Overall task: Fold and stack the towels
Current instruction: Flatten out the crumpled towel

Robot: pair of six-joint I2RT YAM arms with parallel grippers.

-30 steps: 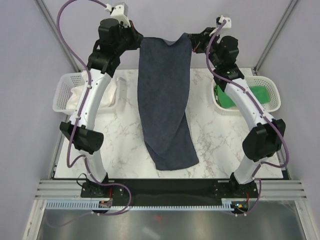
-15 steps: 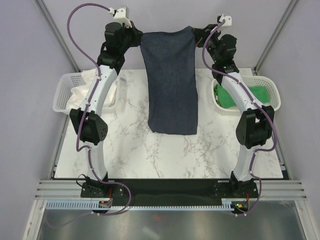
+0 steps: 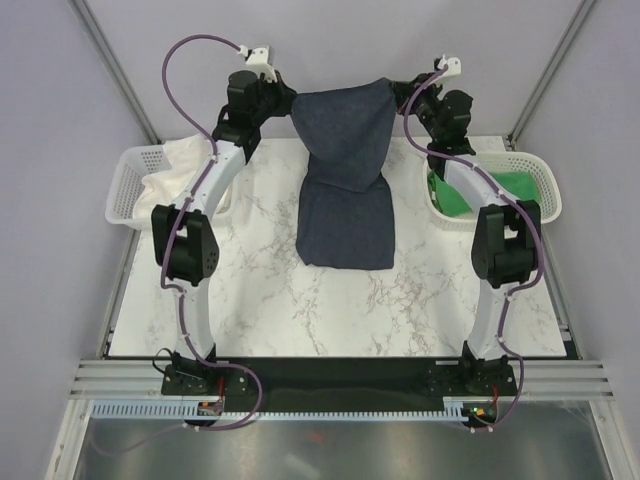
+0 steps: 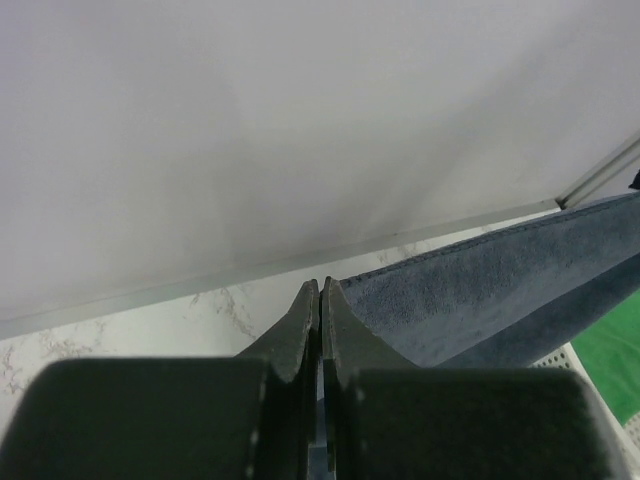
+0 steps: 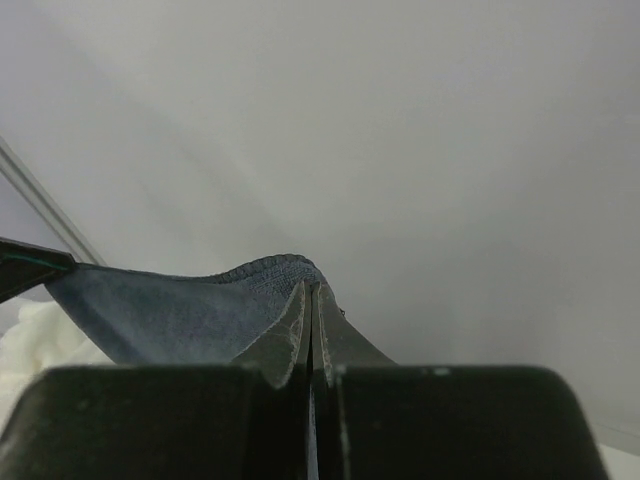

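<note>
The navy-blue towel (image 3: 346, 170) hangs between my two grippers at the far edge of the table, its lower half lying flat on the marble. My left gripper (image 3: 290, 100) is shut on its left top corner; the towel's edge shows in the left wrist view (image 4: 480, 290). My right gripper (image 3: 393, 88) is shut on the right top corner, seen in the right wrist view (image 5: 200, 310). The cream-white towel (image 3: 180, 165) lies in the left basket. The green towel (image 3: 505, 190) lies in the right basket.
A white mesh basket (image 3: 125, 195) stands at the table's left edge and another (image 3: 545, 190) at the right edge. The grey back wall is close behind both grippers. Marble table surface (image 3: 330, 310) lies in front of the towel.
Both grippers have moved toward the back wall and lower with the navy towel. Its lower part has come down onto the table and now lies flat, with the upper part slack.
</note>
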